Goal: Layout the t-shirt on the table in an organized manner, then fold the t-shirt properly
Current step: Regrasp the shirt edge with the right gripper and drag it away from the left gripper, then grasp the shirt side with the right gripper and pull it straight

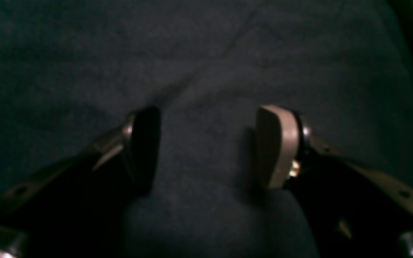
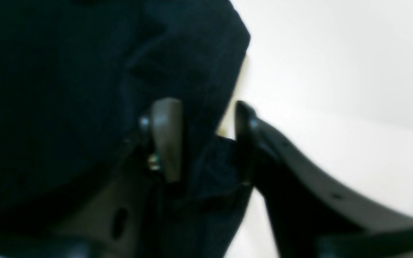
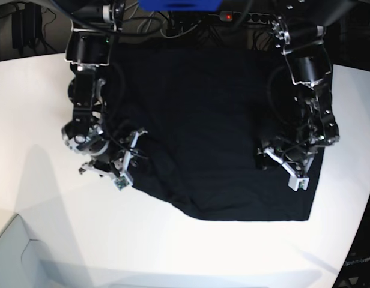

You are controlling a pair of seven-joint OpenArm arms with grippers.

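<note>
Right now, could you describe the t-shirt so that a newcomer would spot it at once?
On the white table, between the two arms, lies the t-shirt: a dark cloth spread nearly flat. It is the only fabric there, black against white.

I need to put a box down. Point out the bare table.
Bare table runs wide along the near edge below the t-shirt, and on the view's left beyond the right gripper. Crowded: the shirt's middle and far edge, under both arms; the left gripper is there.
</note>
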